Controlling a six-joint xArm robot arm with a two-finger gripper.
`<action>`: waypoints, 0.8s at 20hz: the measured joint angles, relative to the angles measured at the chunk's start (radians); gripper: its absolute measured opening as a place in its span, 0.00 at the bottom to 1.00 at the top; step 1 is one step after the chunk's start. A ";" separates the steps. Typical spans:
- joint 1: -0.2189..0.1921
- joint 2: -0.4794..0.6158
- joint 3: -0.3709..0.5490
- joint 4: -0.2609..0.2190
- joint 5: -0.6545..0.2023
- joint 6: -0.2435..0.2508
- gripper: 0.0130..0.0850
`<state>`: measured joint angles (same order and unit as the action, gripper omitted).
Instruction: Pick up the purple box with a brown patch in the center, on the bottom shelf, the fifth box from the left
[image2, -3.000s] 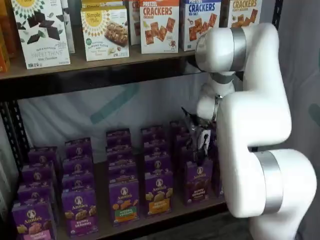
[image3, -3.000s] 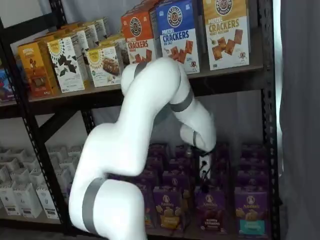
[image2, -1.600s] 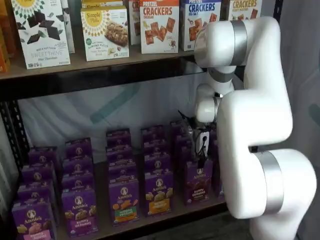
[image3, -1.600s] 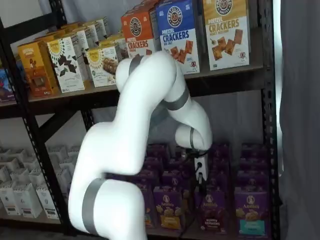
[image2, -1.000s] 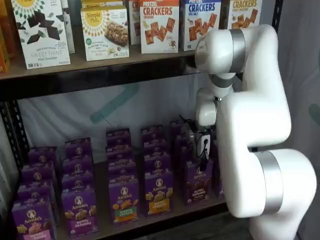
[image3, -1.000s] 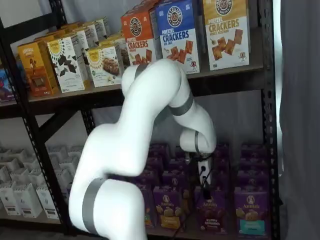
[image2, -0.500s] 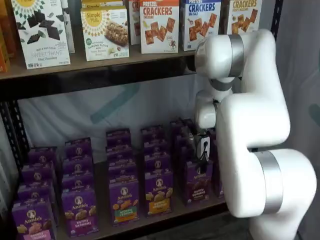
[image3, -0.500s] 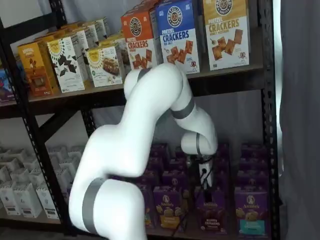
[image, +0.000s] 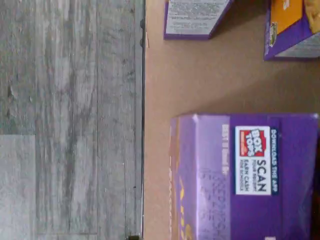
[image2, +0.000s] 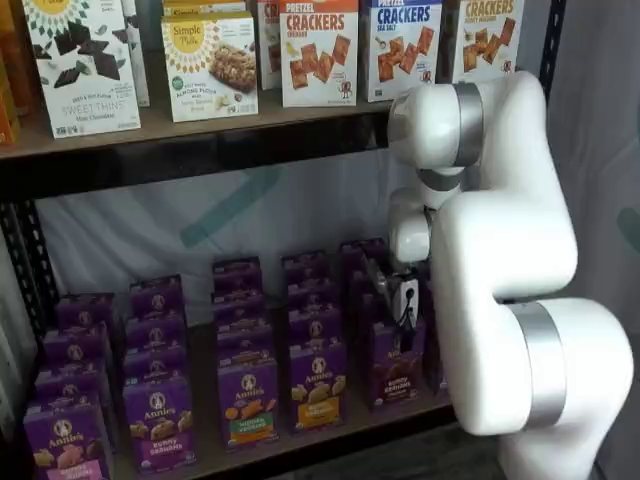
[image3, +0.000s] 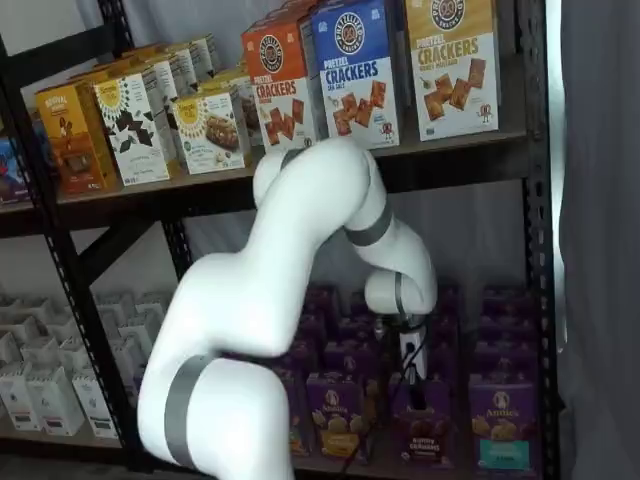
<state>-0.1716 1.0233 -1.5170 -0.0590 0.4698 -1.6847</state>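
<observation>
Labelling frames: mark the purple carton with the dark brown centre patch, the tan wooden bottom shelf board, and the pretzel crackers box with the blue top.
purple carton with dark brown centre patch (image2: 397, 370), shelf view, brown patch.
tan wooden bottom shelf board (image: 210, 80), wrist view, bare wood.
pretzel crackers box with blue top (image3: 357, 70), shelf view, front face.

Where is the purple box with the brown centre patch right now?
In both shelf views the small purple carton with a brown patch stands at the tan wooden bottom shelf's front edge, right of the yellow-banded purple box.

Tall cracker boxes (image3: 355, 65) line the upper board (image2: 150, 125).

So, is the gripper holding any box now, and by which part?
It cannot be told: the gripper is at the purple box, but its fingers are unclear.
</observation>
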 joint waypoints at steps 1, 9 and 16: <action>0.001 0.008 -0.009 0.000 0.002 0.001 1.00; 0.010 0.068 -0.069 0.018 0.006 -0.006 0.94; 0.014 0.081 -0.074 0.042 -0.020 -0.023 0.72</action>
<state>-0.1580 1.1040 -1.5906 -0.0173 0.4495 -1.7079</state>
